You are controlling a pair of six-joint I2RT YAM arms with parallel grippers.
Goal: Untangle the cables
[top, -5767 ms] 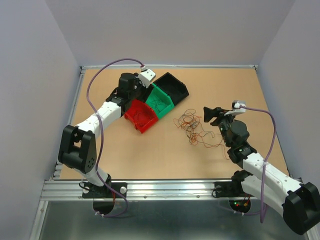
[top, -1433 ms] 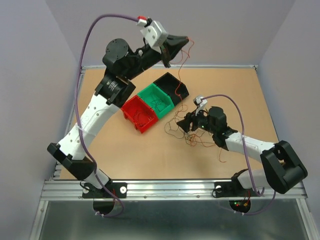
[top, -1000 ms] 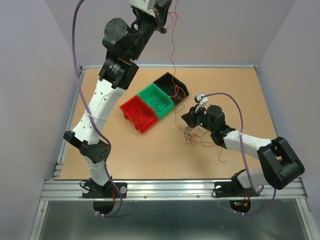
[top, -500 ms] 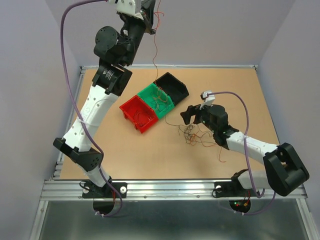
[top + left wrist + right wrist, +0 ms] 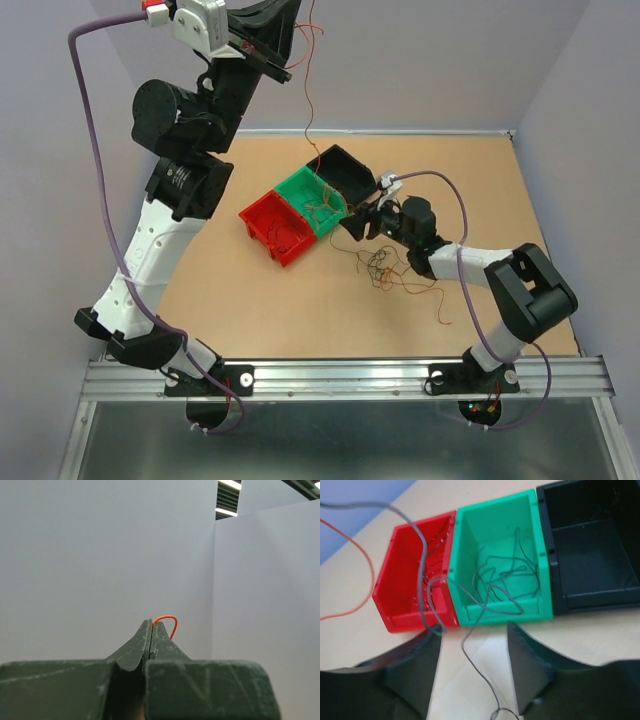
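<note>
My left gripper [image 5: 292,8] is raised high above the back of the table and is shut on a thin orange cable [image 5: 306,100]. That cable hangs down toward the bins. In the left wrist view the orange cable [image 5: 169,621] loops out of the closed left gripper [image 5: 151,623]. The remaining cables [image 5: 386,266] lie in a loose red, orange and dark tangle on the table. My right gripper [image 5: 358,224] is low beside the green bin, its jaws apart. In the right wrist view a thin dark cable [image 5: 470,655] runs on the table between the right gripper [image 5: 472,641] fingers, ungripped.
Three small bins stand in a diagonal row: red [image 5: 295,252], green [image 5: 335,216], black [image 5: 366,182]. The green bin [image 5: 540,606] and red bin [image 5: 410,621] hold thin wires; the black bin [image 5: 600,602] looks empty. White walls surround the table.
The left arm has swung left and stayed high, still holding the orange cable. The right gripper has slid left toward the green bin and its jaws stand narrower than half a second ago.
</note>
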